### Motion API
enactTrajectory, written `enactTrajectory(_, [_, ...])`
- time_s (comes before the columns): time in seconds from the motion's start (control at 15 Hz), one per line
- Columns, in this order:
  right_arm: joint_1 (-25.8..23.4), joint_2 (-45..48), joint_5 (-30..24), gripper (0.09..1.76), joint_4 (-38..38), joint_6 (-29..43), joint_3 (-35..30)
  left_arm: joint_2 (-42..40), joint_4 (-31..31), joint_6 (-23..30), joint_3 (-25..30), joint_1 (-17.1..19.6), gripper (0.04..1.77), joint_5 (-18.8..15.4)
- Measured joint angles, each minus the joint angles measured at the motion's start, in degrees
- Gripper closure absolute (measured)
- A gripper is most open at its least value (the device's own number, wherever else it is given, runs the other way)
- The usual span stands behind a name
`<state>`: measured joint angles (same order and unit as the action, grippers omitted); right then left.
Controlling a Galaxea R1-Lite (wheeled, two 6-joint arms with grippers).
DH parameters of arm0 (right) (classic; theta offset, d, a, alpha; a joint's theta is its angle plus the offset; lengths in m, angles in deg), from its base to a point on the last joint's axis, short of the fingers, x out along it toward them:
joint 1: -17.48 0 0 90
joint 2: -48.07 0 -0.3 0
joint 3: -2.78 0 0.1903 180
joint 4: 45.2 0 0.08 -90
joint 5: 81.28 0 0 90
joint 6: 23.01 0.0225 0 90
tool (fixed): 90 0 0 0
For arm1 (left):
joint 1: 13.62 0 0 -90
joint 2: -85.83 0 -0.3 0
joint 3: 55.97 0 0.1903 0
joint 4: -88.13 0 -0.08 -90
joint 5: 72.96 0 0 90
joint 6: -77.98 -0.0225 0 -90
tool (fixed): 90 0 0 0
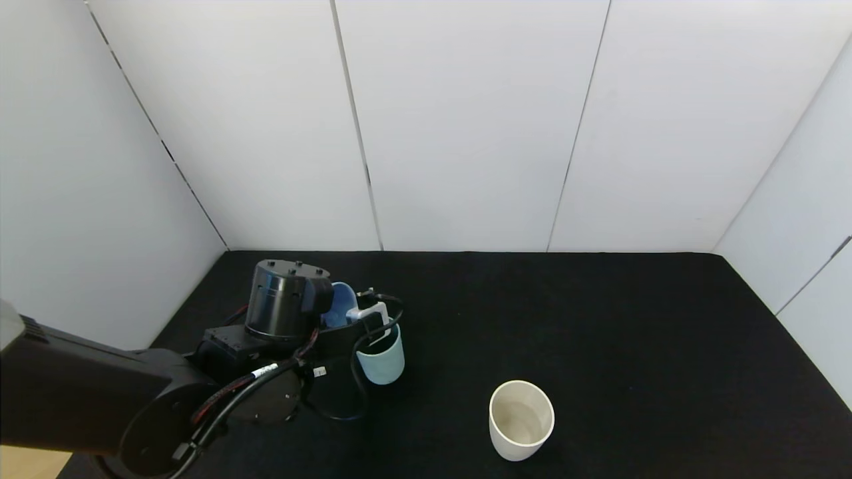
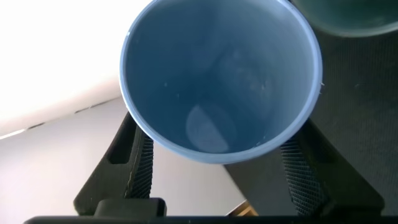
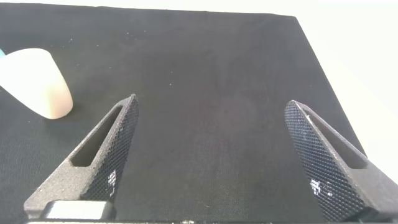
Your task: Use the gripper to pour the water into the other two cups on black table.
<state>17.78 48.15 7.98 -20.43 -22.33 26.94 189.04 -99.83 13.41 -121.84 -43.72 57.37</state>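
My left gripper (image 1: 354,313) is shut on a light blue cup (image 1: 338,303), tipped on its side at the left of the black table (image 1: 599,319). The blue cup's mouth leans over the teal-green cup (image 1: 381,360), which stands upright right beside it. In the left wrist view the blue cup (image 2: 217,74) fills the frame between the fingers (image 2: 140,163), and the teal cup's rim (image 2: 348,18) shows just past it. No stream of water can be made out. The cream-white cup (image 1: 521,419) stands upright near the front centre. My right gripper (image 3: 211,149) hangs open over bare table, the white cup (image 3: 34,81) off to one side.
White panel walls (image 1: 466,120) close in the table at the back and both sides. The left arm's thick black body (image 1: 100,399) and looped cable (image 1: 333,399) cover the front left corner.
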Motion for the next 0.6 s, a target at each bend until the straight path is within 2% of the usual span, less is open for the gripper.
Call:
enactTrajectory(0.33, [0.02, 0.0, -0.02, 0.14, -0.02, 0.0, 0.0, 0.45, -0.59, -2.29, 0.0, -1.4, 0.62, 2.01])
enactTrajectory(0.6, [0.0, 0.0, 0.0, 0.14, 0.0, 0.0, 0.0, 1.79, -6.88, -7.86, 0.55, -1.43, 0.62, 3.28])
